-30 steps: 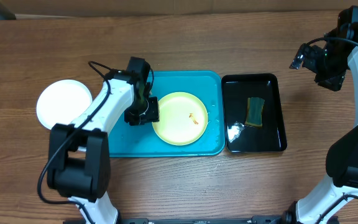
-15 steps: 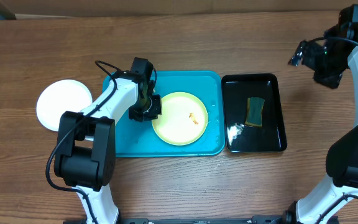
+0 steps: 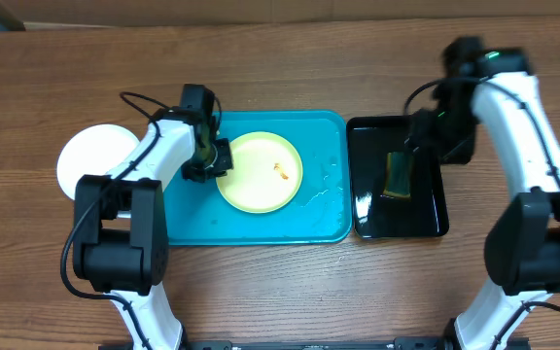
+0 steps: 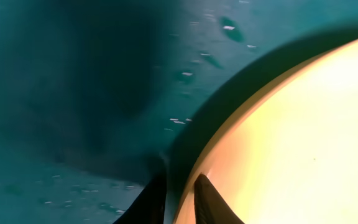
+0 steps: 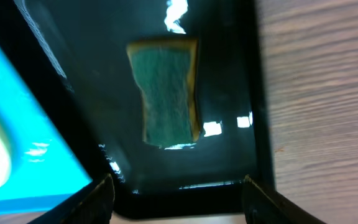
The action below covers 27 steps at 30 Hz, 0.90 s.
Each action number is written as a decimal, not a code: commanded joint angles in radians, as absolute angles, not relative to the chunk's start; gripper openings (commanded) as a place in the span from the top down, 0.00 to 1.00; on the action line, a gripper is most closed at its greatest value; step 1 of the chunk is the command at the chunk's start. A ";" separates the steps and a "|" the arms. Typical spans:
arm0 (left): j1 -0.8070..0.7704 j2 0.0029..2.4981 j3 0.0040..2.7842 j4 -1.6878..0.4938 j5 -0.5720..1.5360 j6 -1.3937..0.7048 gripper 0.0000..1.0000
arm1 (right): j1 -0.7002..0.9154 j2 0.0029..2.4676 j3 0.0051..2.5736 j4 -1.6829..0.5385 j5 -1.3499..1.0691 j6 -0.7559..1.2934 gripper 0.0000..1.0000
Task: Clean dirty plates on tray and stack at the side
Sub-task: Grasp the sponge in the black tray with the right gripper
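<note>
A pale yellow-green plate point(image 3: 259, 173) with a small orange-brown smear lies in the turquoise tray point(image 3: 324, 209). My left gripper point(image 3: 212, 161) is shut on the plate's left rim. In the left wrist view the rim sits between the two fingertips of the gripper point(image 4: 180, 202), with the plate point(image 4: 303, 143) on the right and the tray floor point(image 4: 73, 93) on the left. A white plate point(image 3: 93, 160) lies on the table left of the tray. My right gripper point(image 3: 426, 134) hangs open and empty over the black tray. It is also open in the right wrist view point(image 5: 179, 202).
A glossy black tray point(image 3: 434, 228) stands right of the turquoise one and holds a green-and-yellow sponge point(image 3: 398, 173), which also shows in the right wrist view point(image 5: 166, 93). Water glints on both trays. Bare wood table lies all round.
My left gripper has dragged the yellow-green plate left and toward the back of the tray. My right arm has swung in from the far right to above the black tray.
</note>
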State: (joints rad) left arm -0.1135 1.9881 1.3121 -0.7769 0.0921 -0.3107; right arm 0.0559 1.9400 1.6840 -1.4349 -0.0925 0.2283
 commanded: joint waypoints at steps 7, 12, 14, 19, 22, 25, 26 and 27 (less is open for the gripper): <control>-0.099 2.008 1.310 -0.789 0.044 -0.291 0.81 | 0.132 1.931 1.346 -1.107 -0.001 0.263 0.38; -0.099 2.008 1.310 -0.788 0.044 -0.291 0.81 | 0.132 1.931 1.216 -0.951 -0.010 0.263 0.96; -0.099 2.008 1.310 -0.788 0.044 -0.291 0.81 | 0.132 1.931 1.214 -0.947 -0.057 0.262 0.96; -0.099 2.008 1.310 -0.787 0.044 -0.291 0.79 | 0.131 1.931 1.308 -1.018 -0.106 0.258 0.71; -0.099 2.008 1.310 -0.788 0.044 -0.291 0.78 | 0.128 1.931 1.367 -1.032 -0.094 0.255 0.55; -0.099 2.008 1.310 -0.788 0.045 -0.291 0.78 | 0.129 1.931 1.371 -0.988 -0.037 0.255 0.44; -0.099 2.008 1.310 -0.789 0.045 -0.291 0.77 | 0.129 1.931 1.361 -0.964 -0.022 0.256 0.44; -0.099 2.008 1.310 -0.789 0.045 -0.291 0.77 | 0.129 1.931 1.351 -0.946 -0.022 0.256 0.44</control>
